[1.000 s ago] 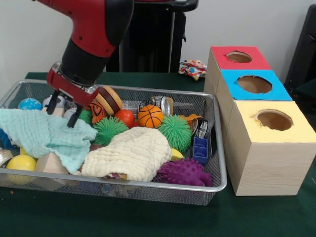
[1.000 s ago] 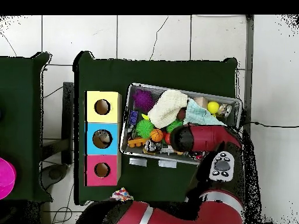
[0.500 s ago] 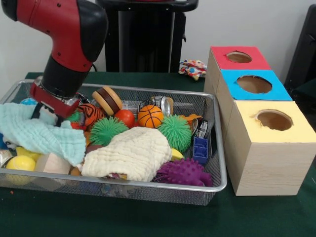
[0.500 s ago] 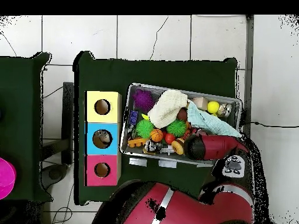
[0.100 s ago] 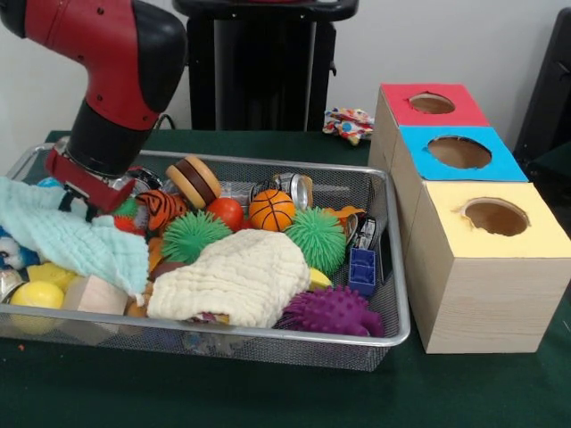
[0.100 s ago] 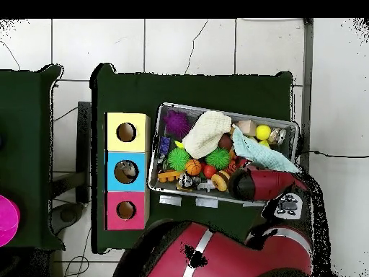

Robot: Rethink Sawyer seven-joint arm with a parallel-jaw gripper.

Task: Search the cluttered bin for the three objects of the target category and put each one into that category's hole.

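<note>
The wire mesh bin [image 5: 393, 267] is full of mixed items. My gripper [image 5: 78, 203] is low at the bin's left end, shut on a light blue cloth [image 5: 80, 245] whose upper edge is pulled up and leftward. Beside it lie a tiger-striped ball [image 5: 162, 207], a toy burger [image 5: 196, 180], a red ball [image 5: 227, 212], a small basketball [image 5: 271, 210] and two green spiky balls [image 5: 192, 234] [image 5: 316, 236]. A cream cloth [image 5: 236, 276] covers the bin's front middle. In the overhead view the arm [image 6: 259, 182] hides the gripper, and the blue cloth [image 6: 259, 150] lies beside it.
Three boxes with round holes stand right of the bin: red [image 5: 432, 103], blue [image 5: 459, 152], yellow [image 5: 496, 217]. A purple spiky ball [image 5: 335, 310], a blue stapler [image 5: 363, 267], a can [image 5: 294, 187], a yellow ball [image 5: 37, 294] and a wooden block [image 5: 89, 294] also lie in the bin.
My gripper dropped onto the light blue cloth and moved left with it. The cloth slid left.
</note>
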